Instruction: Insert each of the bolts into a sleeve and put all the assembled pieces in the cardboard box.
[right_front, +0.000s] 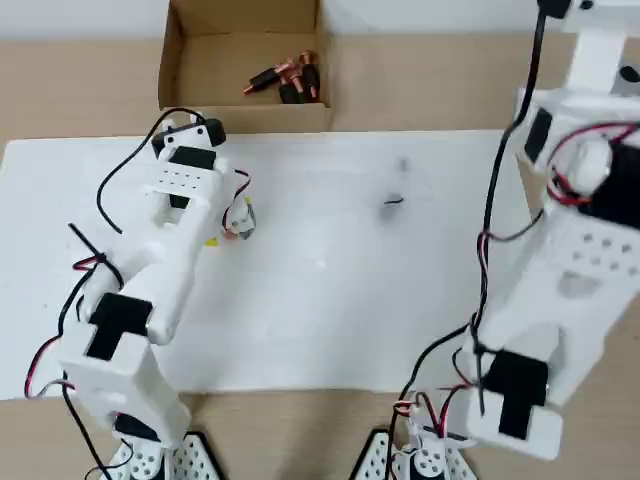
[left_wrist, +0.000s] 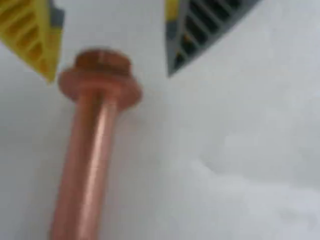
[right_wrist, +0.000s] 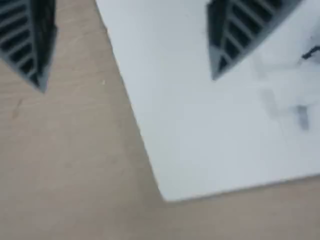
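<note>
A copper bolt (left_wrist: 92, 150) lies on the white sheet (left_wrist: 240, 150), its flanged head between the yellow-tipped fingers (left_wrist: 35, 40) of my left gripper (left_wrist: 110, 77), which is open and not touching it. In the high view the left gripper (right_front: 237, 215) hangs low over the sheet's left part, below the cardboard box (right_front: 180, 60). Several assembled pieces (right_front: 288, 80), black sleeves with copper bolts, lie inside the box. My right gripper (right_wrist: 128, 84) is open and empty, held over the sheet's corner (right_wrist: 165, 192) and the wooden table (right_wrist: 65, 165).
The right arm (right_front: 580, 230) stands tall at the table's right side. A small dark mark (right_front: 392, 202) shows on the white sheet (right_front: 330, 300) near its middle. Both arm bases (right_front: 160, 455) sit at the front edge.
</note>
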